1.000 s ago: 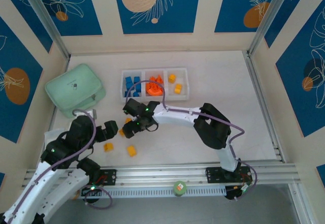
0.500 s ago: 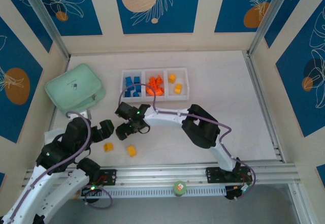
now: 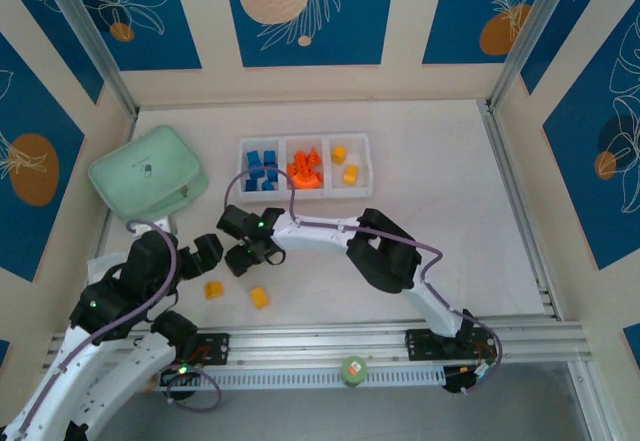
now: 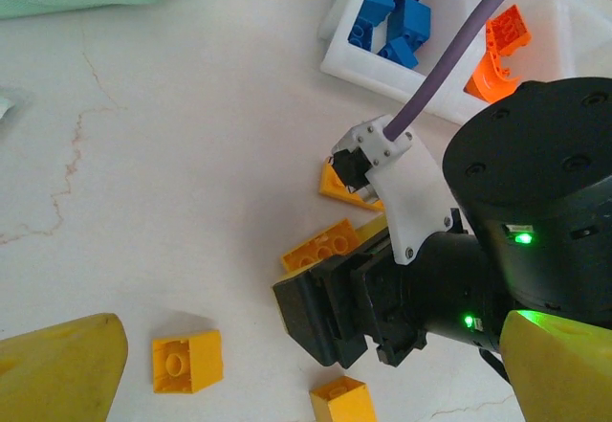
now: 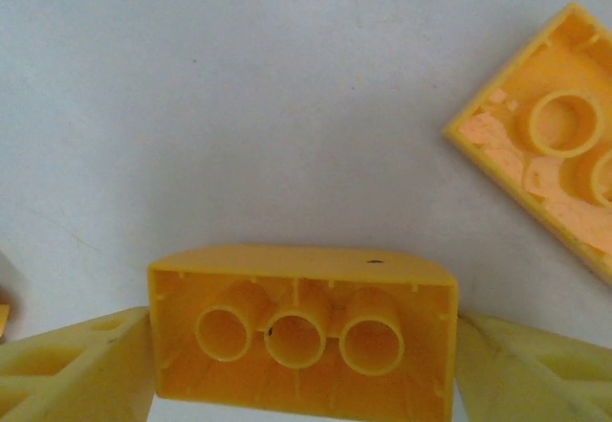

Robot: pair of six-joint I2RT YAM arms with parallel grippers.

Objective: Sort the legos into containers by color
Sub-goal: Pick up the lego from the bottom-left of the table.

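Beneath the tray, right gripper, now further left, clamps a yellow brick; left gripper gapes wide nearby.

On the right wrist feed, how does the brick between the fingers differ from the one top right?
The long brick sits in the right gripper, fingers touching both ends; the corner brick lies free. The long brick is square to the camera; the corner brick sits diagonal. Both are yellow, hollow side up.
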